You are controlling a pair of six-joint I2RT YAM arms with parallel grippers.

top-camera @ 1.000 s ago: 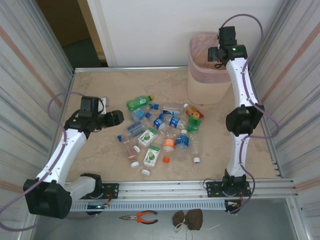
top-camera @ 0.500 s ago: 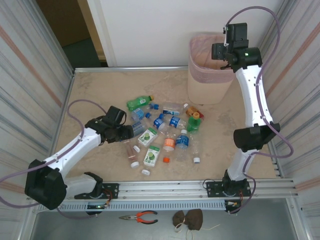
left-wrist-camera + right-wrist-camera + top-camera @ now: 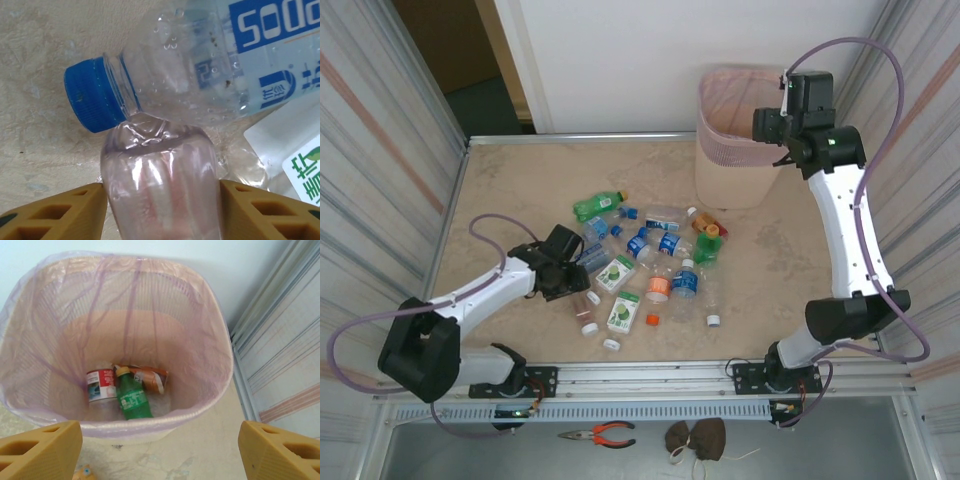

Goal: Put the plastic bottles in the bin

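Progress: early. Bin (image 3: pixel 216 315) at far right of surface (image 3: pixel 520 180): approx. three bottles inside, incl. green bottle (image 3: pixel 131 399). Right pincer (image 3: pixel 160 440) wide, empty, above bin. Left pincer (image 3: pixel 162 212) closing on clear bottle (image 3: pixel 160 155), not yet lifted. Pile (image 3: pixel 655 262), dozen-odd bottles, left mid-surface.

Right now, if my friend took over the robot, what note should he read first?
Left tool: fingers against both sides of a clear bottle at the pile's left edge.
Right tool: open, empty, above the bin.
Done: a green bottle and two other labelled items lie in the bin.
Left to do: the pile of bottles in the middle of the table, starting with the clear one.
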